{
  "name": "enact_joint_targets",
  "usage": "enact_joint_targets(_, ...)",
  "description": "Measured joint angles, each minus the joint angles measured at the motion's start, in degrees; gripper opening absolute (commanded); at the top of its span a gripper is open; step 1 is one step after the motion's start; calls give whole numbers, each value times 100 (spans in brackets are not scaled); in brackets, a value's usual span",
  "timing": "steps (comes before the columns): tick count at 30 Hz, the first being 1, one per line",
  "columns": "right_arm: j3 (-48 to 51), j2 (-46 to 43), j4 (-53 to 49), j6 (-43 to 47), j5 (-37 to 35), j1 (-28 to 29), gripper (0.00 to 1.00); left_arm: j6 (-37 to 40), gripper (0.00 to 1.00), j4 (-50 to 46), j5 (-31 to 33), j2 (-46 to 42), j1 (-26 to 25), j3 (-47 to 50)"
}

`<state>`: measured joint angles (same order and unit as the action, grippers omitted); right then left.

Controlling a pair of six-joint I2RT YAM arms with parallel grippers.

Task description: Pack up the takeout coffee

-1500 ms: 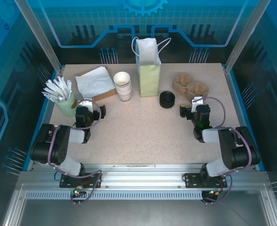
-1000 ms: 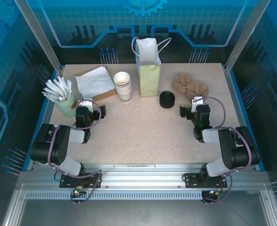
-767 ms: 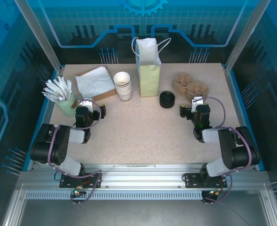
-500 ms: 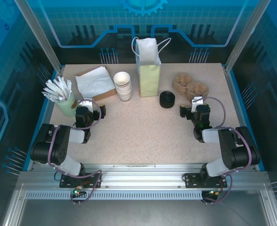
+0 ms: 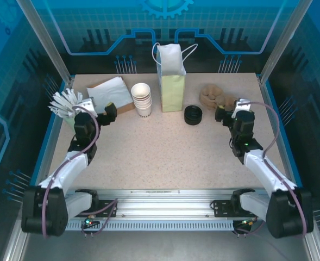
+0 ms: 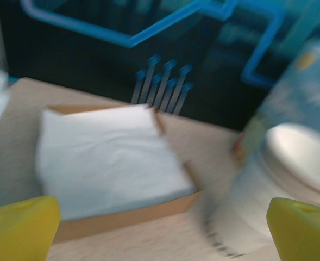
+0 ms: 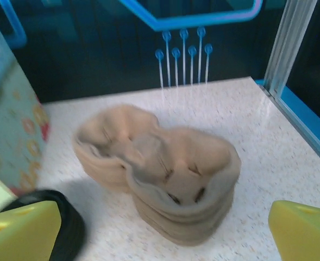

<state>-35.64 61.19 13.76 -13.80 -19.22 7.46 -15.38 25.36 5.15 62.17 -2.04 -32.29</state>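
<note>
Your left arm [image 5: 67, 169] and right arm [image 5: 264, 169] match: black rounded joint housings, pale grey links, and a purple cable [image 5: 97, 130] looped along each. The left gripper [image 5: 98, 106] and right gripper [image 5: 230, 109] are black with a white patch on top. Their fingers [image 6: 19, 227] are yellow.

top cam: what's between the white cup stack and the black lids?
The pale green paper bag stands upright between the stack of white paper cups and the stack of black lids. This shows in the top external view.
</note>
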Motion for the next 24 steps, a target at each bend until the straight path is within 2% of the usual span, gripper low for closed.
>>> enact_joint_targets(2, -332, -81, -380, -98, 63, 361, 100, -293, 98, -310, -280, -66, -127, -299)
enact_joint_targets(4, -697, 70, -776, -94, 146, 992, 100, -490, 90, -876, -466, 109, -328, -782)
enact_joint_targets(7, -1224, 540, -1250, -55, 313, 1755, 99, -560, 77, -1816, -640, 682, -570, -1794)
enact_joint_targets(10, -1755, 1069, -1641, 4, 411, 2199, 98, -544, 71, -2603, -739, 1344, -638, -2813)
enact_joint_targets(17, -2529, 1843, -2142, 168, 535, 2712, 97, -271, 54, -4017, -800, 2887, -649, -4688)
enact_joint_targets(24, -2712, 2127, -2391, 225, 562, 2798, 98, 33, 40, -4894, -800, 3910, -686, -5786)
